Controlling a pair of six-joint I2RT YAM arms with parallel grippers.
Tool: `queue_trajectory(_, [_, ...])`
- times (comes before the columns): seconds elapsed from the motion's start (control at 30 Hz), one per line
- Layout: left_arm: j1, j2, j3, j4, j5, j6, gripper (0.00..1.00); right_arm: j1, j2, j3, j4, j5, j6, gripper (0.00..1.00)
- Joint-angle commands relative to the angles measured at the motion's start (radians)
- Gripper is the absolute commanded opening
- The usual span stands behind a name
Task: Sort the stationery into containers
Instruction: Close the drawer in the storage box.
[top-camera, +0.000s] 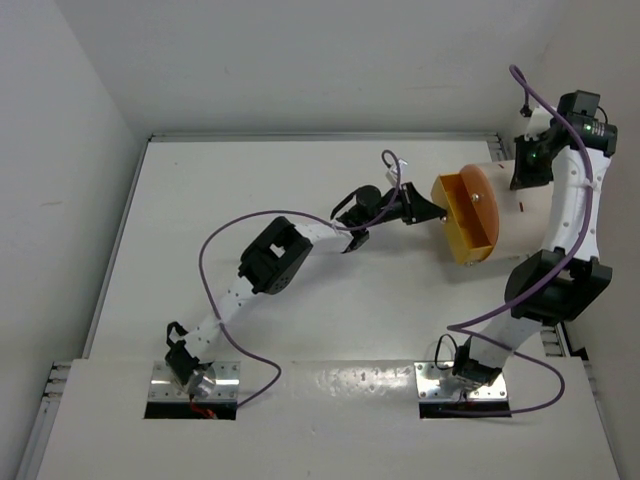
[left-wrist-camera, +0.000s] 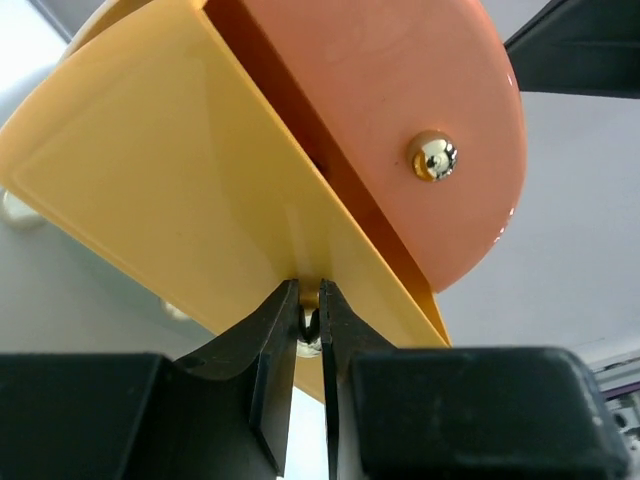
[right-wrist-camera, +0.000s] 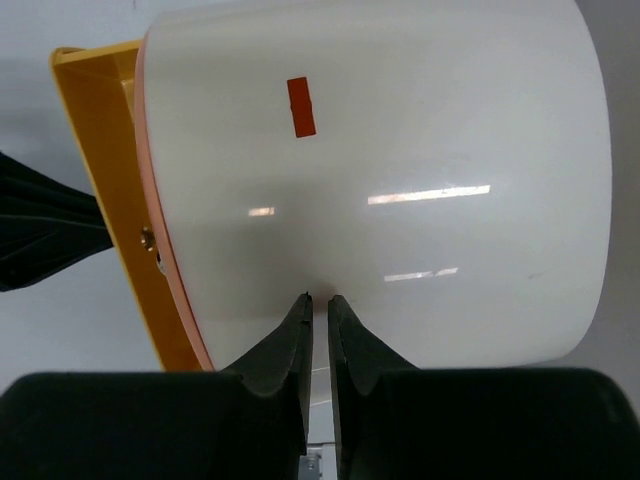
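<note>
Cream-white glossy drum (right-wrist-camera: 400, 200) lies sideways at 2 o'clock on the white table (top-camera: 220, 180) — a yellow-orange plastic drawer (left-wrist-camera: 150, 180) juts from its orange round face (left-wrist-camera: 400, 80), contents unclear. My left gripper (left-wrist-camera: 308, 298) pinches the drawer's small metal knob (left-wrist-camera: 308, 328); my right gripper (right-wrist-camera: 320, 302), fingers together, touches the drum's wall.

My pincer (left-wrist-camera: 308, 335) is pinched on a small shiny knob (left-wrist-camera: 307, 322), just below the orange round face (left-wrist-camera: 380, 70). A yellow drawer (left-wrist-camera: 170, 190) juts out left of that face. A second metal knob (left-wrist-camera: 432, 157) sits on the face itself, towards its right.
</note>
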Motion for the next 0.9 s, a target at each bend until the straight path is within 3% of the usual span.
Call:
queue_trajectory(0.0, [-0.038,0.037,0.106,-0.037,0.025,0.092,0.21,0.002,0.059,-0.004,-0.103,-0.052,0.000,0.10])
queue_trajectory(0.1, [-0.057,0.053,0.145,-0.088,0.040,0.170,0.25,0.002,0.073,0.011,-0.132,-0.063,-0.005,0.10])
queue_trajectory(0.47, [-0.094,0.160,0.268,-0.023,0.013,0.198,0.39,0.002,0.093,-0.015,-0.176,-0.117,-0.006,0.08])
queue_trajectory(0.87, [-0.106,0.221,0.352,-0.010,-0.001,0.311,0.70,0.003,0.096,-0.029,-0.189,-0.126,-0.020,0.08])
